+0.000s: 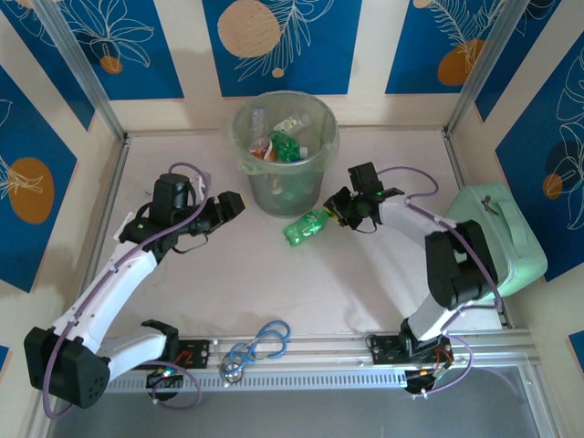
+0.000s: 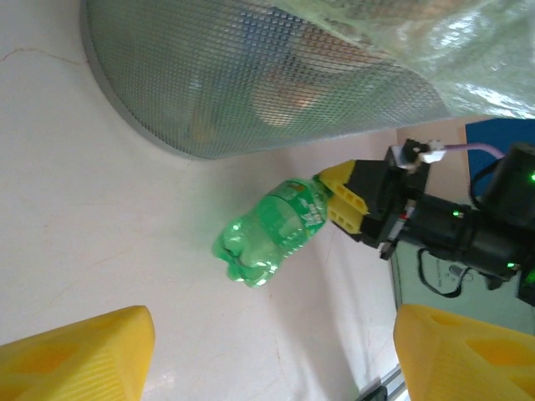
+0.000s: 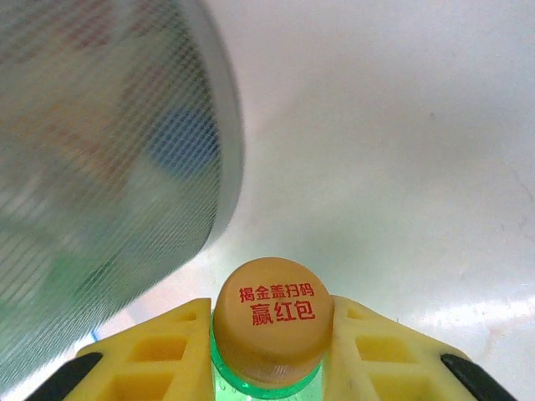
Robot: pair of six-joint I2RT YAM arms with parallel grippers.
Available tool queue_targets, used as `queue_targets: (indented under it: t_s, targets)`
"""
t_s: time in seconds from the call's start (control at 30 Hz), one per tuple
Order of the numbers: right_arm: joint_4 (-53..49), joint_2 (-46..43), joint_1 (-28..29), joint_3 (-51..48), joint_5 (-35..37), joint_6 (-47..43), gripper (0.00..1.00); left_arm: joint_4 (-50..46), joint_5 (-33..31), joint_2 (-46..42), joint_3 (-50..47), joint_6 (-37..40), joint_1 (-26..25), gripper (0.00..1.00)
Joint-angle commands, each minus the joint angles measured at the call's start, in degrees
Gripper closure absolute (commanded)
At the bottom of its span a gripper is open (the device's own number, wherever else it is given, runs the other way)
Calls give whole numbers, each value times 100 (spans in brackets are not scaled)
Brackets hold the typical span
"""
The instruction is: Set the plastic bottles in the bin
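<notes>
- the right claw (image 1: 336, 215) is clenching on the cap end of a green bottle (image 1: 306, 228), its yellow fingers (image 3: 159, 359) pressing in on either side of the yellow cap (image 3: 272, 317).
- the bottle is tilting with its cap end held up off the counter (image 1: 228, 274), its body stretching away from the claw's tips; the bin (image 1: 242, 137) is standing just beside this claw, its meshed wall near the cap.
- handling, as a judgement: the bottle is looking empty and thin-walled, so it is probably light, springy and slick. the body would be denting under a squeeze, while the neck is offering the stiff, sure hold.
- appearance: translucent green plastic is glinting, with a lobed base and a printed band near the shoulder.
- the left claw (image 1: 230, 208) is hanging released, with nothing between its fingers, facing the bottle's base.
- other bottles (image 1: 283, 146) are already lying inside the bin.
</notes>
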Motion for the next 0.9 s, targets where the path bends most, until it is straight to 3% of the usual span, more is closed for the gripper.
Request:
queue_targets:
  t_s: [0.0, 0.07, 0.1, 0.3, 0.53, 0.67, 0.87]
  targets:
    - [-514, -748, 68, -102, -67, -979, 72, -91, 359, 9, 312, 246, -41, 20]
    - [-715, -1175, 99, -91, -224, -1399, 72, 77, 678, 27, 352, 273, -87, 13]
    - [-849, -1374, 133, -44, -298, -1608, 72, 161, 851, 53, 388, 303, -137, 0]
    - [-1538, -2194, 582, 731, -743, -2591, 71, 445, 1404, 494, 801, 631, -988, 0]
    - [-2141, -2183, 928, 1745, -1077, -3164, 70, 1087, 2077, 920, 1023, 626, -1682, 0]
    - [-2192, -2132, 1051, 1995, -1301, -3292, 68, 911, 2141, 1071, 1185, 843, -1846, 0]
    - [-2148, -2078, 1113, 2117, -1170, -3225, 68, 1842, 2532, 1111, 898, 326, -1878, 1]
